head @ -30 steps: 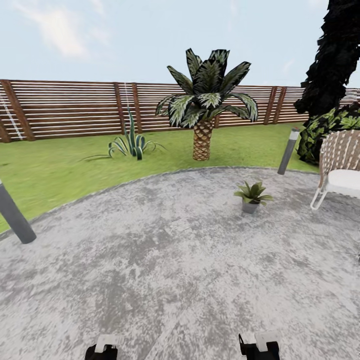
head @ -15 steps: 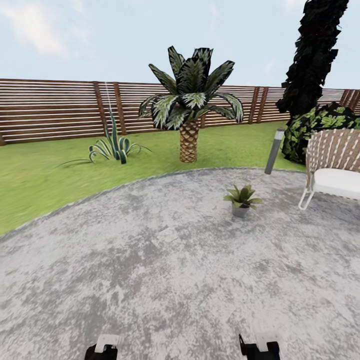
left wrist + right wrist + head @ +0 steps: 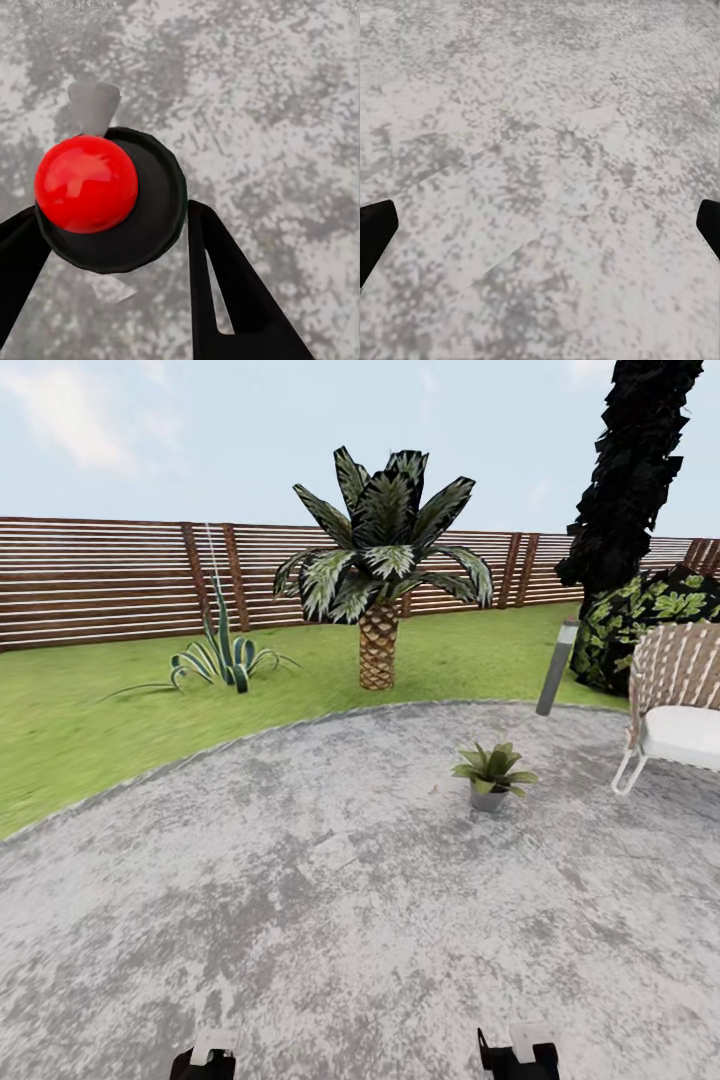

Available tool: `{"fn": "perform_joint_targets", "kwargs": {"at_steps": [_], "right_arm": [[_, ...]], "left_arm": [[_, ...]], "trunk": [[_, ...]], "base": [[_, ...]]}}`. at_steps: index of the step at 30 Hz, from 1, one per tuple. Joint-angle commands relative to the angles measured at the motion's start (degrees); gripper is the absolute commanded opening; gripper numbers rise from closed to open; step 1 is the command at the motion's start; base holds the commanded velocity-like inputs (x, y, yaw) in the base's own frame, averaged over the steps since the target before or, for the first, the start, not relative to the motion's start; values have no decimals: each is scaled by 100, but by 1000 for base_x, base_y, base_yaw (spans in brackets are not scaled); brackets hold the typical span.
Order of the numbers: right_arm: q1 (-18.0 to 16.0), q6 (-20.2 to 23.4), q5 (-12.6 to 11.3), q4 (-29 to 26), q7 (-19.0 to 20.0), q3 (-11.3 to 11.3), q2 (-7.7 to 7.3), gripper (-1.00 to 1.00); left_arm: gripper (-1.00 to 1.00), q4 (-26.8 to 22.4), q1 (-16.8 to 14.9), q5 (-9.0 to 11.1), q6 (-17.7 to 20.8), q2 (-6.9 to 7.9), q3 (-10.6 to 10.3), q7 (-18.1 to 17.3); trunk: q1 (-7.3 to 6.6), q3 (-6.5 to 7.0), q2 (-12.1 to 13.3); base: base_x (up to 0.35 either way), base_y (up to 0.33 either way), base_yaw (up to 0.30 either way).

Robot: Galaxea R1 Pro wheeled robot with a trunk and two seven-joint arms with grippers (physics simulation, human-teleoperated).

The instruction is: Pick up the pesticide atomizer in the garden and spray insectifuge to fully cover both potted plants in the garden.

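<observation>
Grey patio (image 3: 300, 920); potted plant (image 3: 490, 773) right of centre, nearer right gripper (image 3: 540, 225) — fingers wide apart, empty. Left gripper (image 3: 112, 247) clamped on pesticide atomizer (image 3: 105, 195).

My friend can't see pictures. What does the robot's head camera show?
A small green-leafed potted plant in a grey pot stands on a round grey paved patio. Behind lie green lawn, a short palm and a brown slatted wooden fence; a white-cushioned wicker chair sits at right.

Head view faces fence (image 3: 100, 580) across patio (image 3: 330, 900), wrist views close above patio paving
</observation>
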Motion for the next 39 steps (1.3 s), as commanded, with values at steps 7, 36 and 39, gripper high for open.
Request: {"fn": "perform_joint_targets", "kwargs": {"at_steps": [7, 36, 39], "right_arm": [[-3, -17, 61, 7, -24, -38, 3, 100], [-4, -17, 61, 8, -24, -38, 3, 100], [-6, -18, 61, 7, -24, -38, 3, 100]], "left_arm": [[-100, 4, -3, 60, -18, 2, -41, -18], [-100, 4, -3, 51, -18, 2, -41, -18], [-100, 4, -3, 51, -18, 2, -41, -18]], "trunk": [[2, -5, -2], [2, -5, -2], [2, -5, -2]], "base": [[334, 0, -110], [334, -40, -87], [334, -96, 0]]}}
